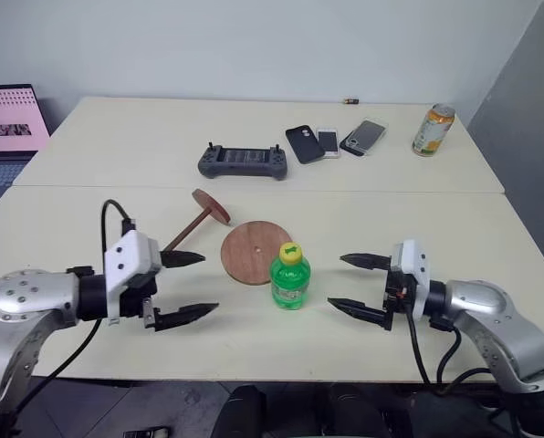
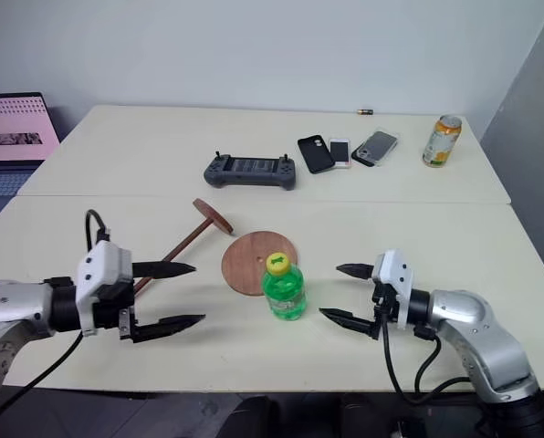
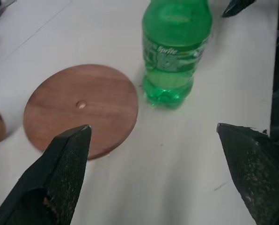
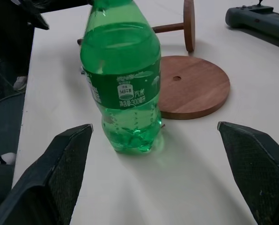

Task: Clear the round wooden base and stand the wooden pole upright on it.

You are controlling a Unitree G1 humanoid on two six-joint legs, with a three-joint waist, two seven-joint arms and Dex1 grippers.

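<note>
I have both arms out over the desk, the left gripper and right gripper each with jaws spread wide and holding nothing. The green Sprite bottle stands at the near edge of the round wooden base; whether it rests on the disc or just beside it I cannot tell. The wooden pole lies tilted just left of the base. Clearing comes first, I judge: next, my right jaws must close round the bottle.
</note>
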